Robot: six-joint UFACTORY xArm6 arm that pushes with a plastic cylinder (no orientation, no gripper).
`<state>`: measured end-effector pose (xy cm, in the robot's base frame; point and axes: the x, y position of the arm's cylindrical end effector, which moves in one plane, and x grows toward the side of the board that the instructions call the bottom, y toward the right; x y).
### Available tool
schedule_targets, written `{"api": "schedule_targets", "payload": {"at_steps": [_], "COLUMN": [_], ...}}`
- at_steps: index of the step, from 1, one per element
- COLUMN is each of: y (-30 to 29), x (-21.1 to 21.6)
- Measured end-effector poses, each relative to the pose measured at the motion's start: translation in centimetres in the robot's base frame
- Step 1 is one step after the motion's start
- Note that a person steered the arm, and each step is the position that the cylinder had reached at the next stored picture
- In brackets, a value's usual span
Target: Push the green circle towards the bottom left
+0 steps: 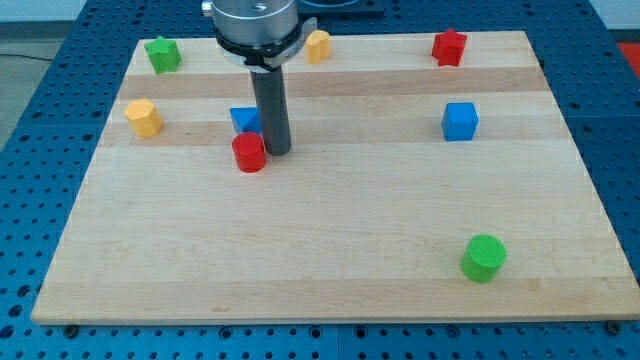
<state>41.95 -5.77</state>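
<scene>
The green circle (484, 257), a short green cylinder, stands near the view's bottom right of the wooden board (330, 260). My tip (277, 150) is far from it, up and to the view's left, right beside a red cylinder (249, 152) and just in front of a blue block (244, 120) that the rod partly hides.
A green star-shaped block (162, 54) sits at the top left and a yellow block (144, 117) below it. An orange-yellow block (318, 45) is at top centre, a red star block (449, 47) at top right, a blue cube (460, 121) at right.
</scene>
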Motion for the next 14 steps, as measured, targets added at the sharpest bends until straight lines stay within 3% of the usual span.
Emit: {"api": "schedule_targets", "payload": {"at_steps": [1,3,4,5,7,8,9,10,11,13,14], "y": [11.2,28.0,29.6,22.6,23.2,13.0,8.1,16.3,15.2,0.5,3.6], "x": [0.1,5.7,11.4,14.0,17.3,18.0,16.3,14.4,12.7,11.5,8.4]}}
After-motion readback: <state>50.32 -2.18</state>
